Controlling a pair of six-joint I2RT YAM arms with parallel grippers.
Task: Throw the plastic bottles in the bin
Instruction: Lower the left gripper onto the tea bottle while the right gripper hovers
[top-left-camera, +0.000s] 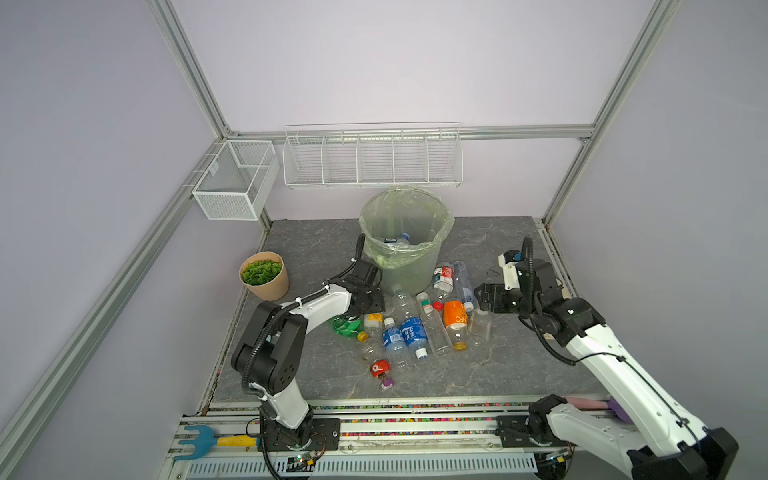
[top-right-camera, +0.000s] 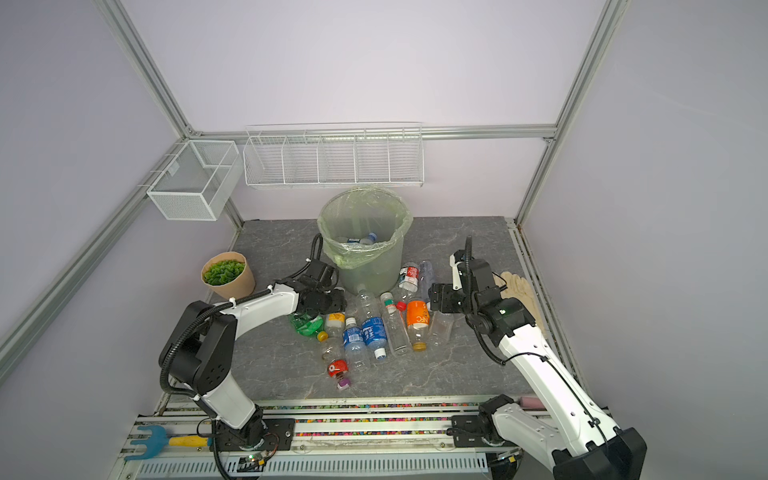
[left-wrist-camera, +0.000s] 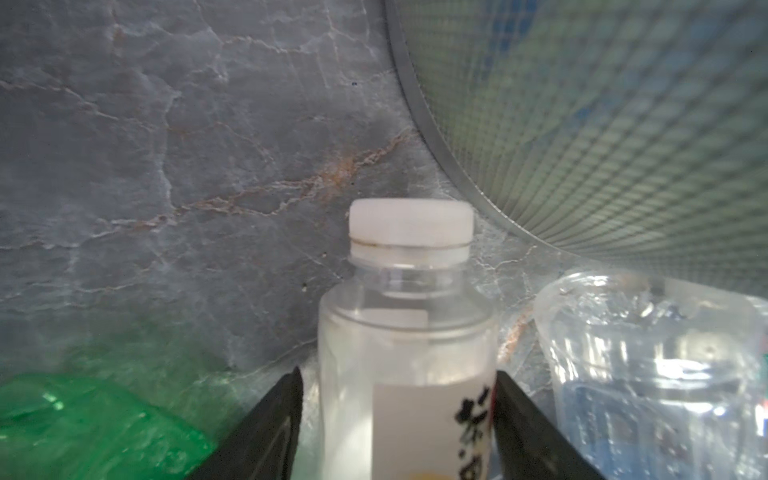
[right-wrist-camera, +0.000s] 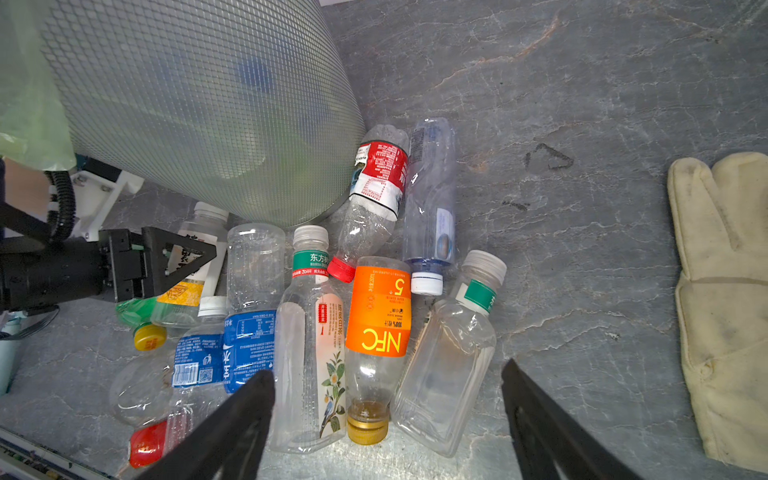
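**White-capped bottle bracketed by the left jaws at the foot of the bin**

Black jaws of the left gripper (left-wrist-camera: 398, 370) are set on either side of a white-capped bottle (left-wrist-camera: 409, 324) lying on the table (left-wrist-camera: 166, 145). One jaw touches it and a thin gap is left at the other. The bottle is hemmed in by a crushed green bottle (left-wrist-camera: 83, 424) and a clear bottle (left-wrist-camera: 648, 374), with the bin (left-wrist-camera: 602, 124) just beyond. The right gripper (right-wrist-camera: 387, 368) is held above the heap of plastic bottles (top-left-camera: 415, 328), jaws wide and empty. A pale glove (right-wrist-camera: 723, 291) is laid well apart. One blue-capped bottle (top-left-camera: 404, 237) is seen inside the bin.
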